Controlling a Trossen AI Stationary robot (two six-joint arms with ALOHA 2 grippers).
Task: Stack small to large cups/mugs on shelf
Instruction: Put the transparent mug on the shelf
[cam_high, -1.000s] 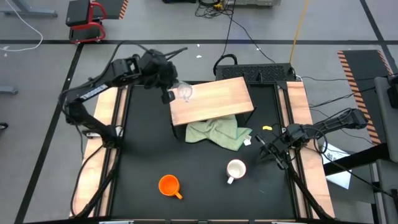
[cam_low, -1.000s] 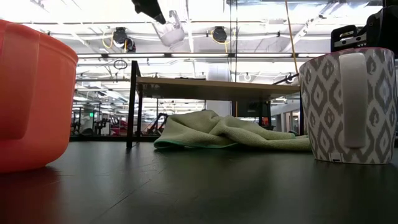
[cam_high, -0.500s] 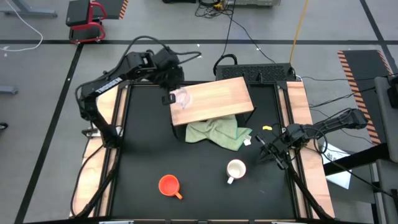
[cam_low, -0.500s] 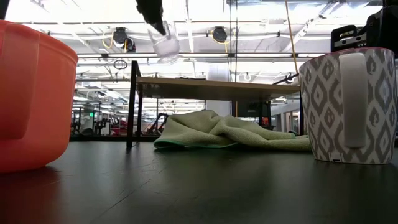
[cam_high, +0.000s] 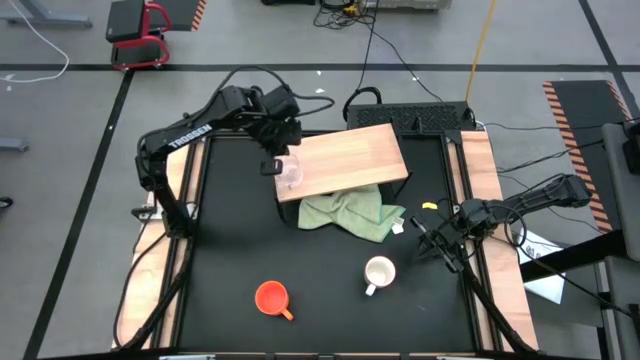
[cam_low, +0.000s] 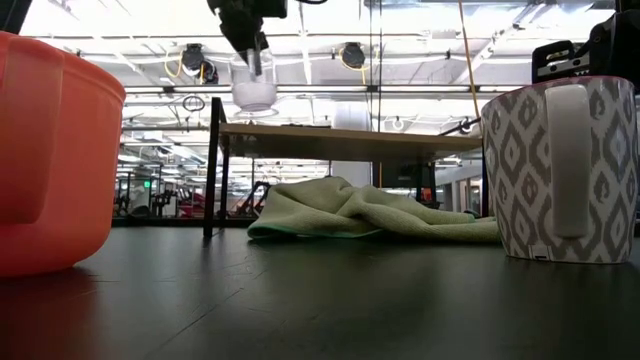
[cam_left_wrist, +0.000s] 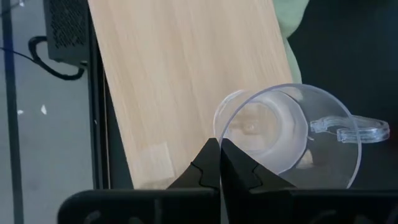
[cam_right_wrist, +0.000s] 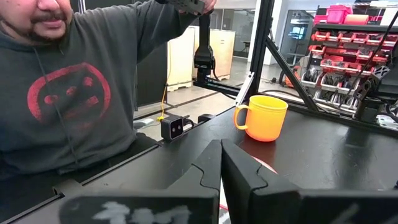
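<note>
Overhead, left gripper (cam_high: 281, 160) pinching the clear glass cup (cam_high: 289, 174) just above the shelf's (cam_high: 350, 158) left end; right gripper (cam_high: 428, 240) closed, far right.

The left arm reaches in from the bench's left edge toward the far middle, its left tool (cam_high: 283, 160) pointing down with its fingers pinched together. The right arm lies folded low along the right edge, its right tool (cam_high: 424, 238) closed, fingertips touching.
</note>
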